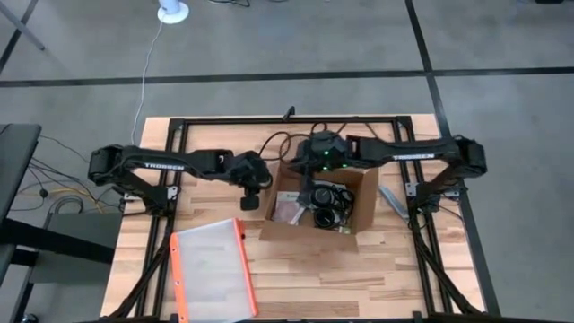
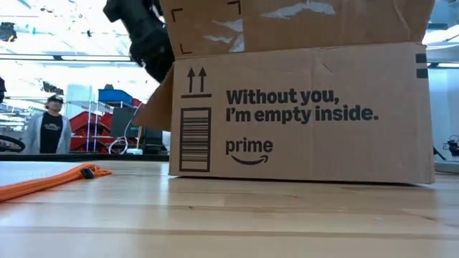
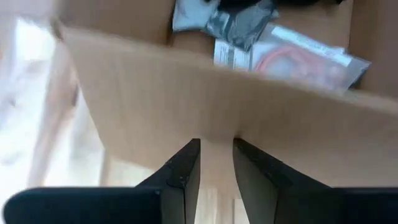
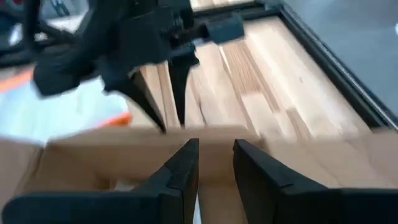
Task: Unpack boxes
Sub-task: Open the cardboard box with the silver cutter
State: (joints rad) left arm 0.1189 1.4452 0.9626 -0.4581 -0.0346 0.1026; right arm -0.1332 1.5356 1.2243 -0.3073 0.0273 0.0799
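The left gripper (image 1: 250,199) is seen just beside the left wall of the brown cardboard box (image 1: 280,231), its two dark fingers (image 3: 186,171) set narrowly apart with a flap edge of the box lying across the gap in front of them; whether the flap is actually pinched cannot be told. In the right wrist view the same gripper (image 4: 163,109) is shown pointing down at the box's edge. The right gripper (image 4: 214,165) is positioned over the open box, at its far side, with its fingers a narrow gap apart and the box's cardboard seen between them.

The box is placed near the middle of the desk (image 1: 386,278), its flaps opened outward. Inside it, dark cables or similar black items (image 1: 327,199) and a clear packet with something reddish (image 3: 298,59) are visible. On the box's front, black print, a barcode and upright arrows are seen in the low view (image 2: 301,107).

An orange-edged clear pouch (image 1: 213,269) is laid flat on the near left part of the desk, close beside the box. A person (image 2: 49,125) is visible in the room behind.
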